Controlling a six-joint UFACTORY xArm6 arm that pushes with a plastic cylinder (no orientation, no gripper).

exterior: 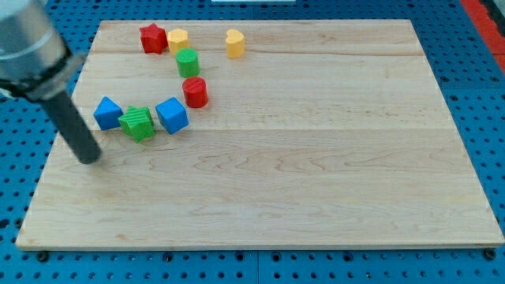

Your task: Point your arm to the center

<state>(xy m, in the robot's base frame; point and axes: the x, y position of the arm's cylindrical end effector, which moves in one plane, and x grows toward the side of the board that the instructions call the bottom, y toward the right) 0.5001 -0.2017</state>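
My tip (91, 158) rests on the wooden board (316, 158) near its left edge, a little below and left of the blue triangular block (107, 113). Right of that block sit a green star-like block (138, 123) and a blue cube (172, 115), all close together. A red cylinder (195, 92) and a green cylinder (188, 62) stand above them. At the top are a red star block (152, 38), a yellow block (177, 39) and a yellow heart block (234, 43).
The board lies on a blue perforated table (481, 63). The arm's grey body (28, 47) fills the view's top left corner.
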